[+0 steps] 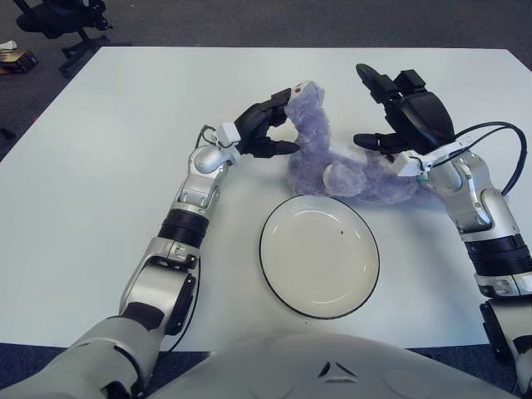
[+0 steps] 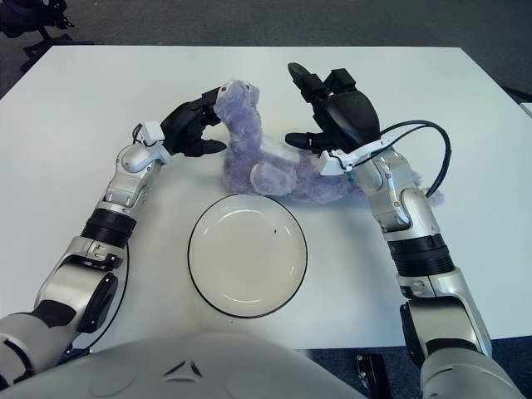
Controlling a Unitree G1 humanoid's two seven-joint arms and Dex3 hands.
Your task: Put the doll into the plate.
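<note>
A purple plush doll (image 1: 366,170) lies on the white table (image 1: 108,150), just behind a white plate (image 1: 264,249) with a dark rim; its head is raised toward the left. My left hand (image 1: 287,125) reaches in from the left, its fingers curled against the doll's head and neck. At the doll's right end my right hand (image 1: 374,106) hovers over its hind part. That hand's fingers are spread upward and its thumb touches the fur. The plate holds nothing.
The table's far edge runs along the top of both views, with dark floor beyond. An office chair base (image 1: 71,29) stands off the table's far left corner. Bare table lies on both sides of the plate.
</note>
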